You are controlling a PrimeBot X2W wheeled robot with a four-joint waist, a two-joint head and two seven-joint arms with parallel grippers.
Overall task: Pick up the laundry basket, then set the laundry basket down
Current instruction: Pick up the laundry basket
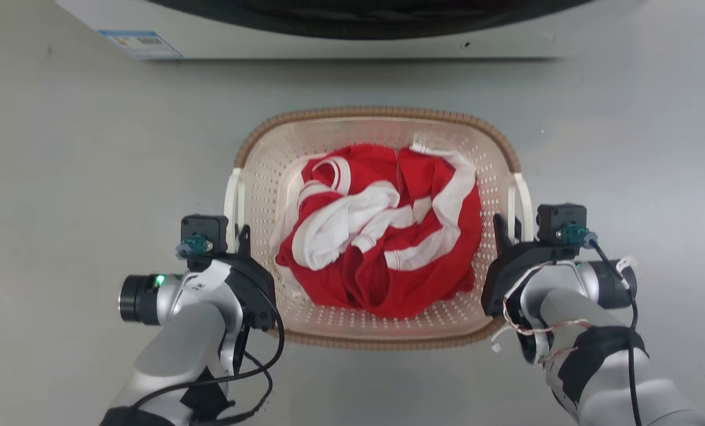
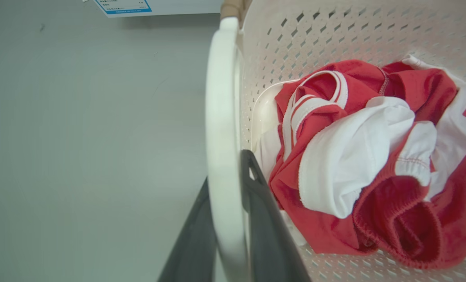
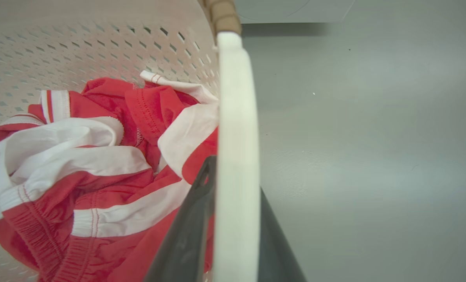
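Claw state: my left claw and right claw each straddle a white side handle of the basket, one finger inside the wall and one outside, closed narrow on the plastic. I grip opposite sides so the load should lift level. The basket lies between my arms, in front of the washer; whether it rests on the floor or hangs just above it I cannot tell. Red-and-white clothes are heaped inside, close beside the inner fingers.
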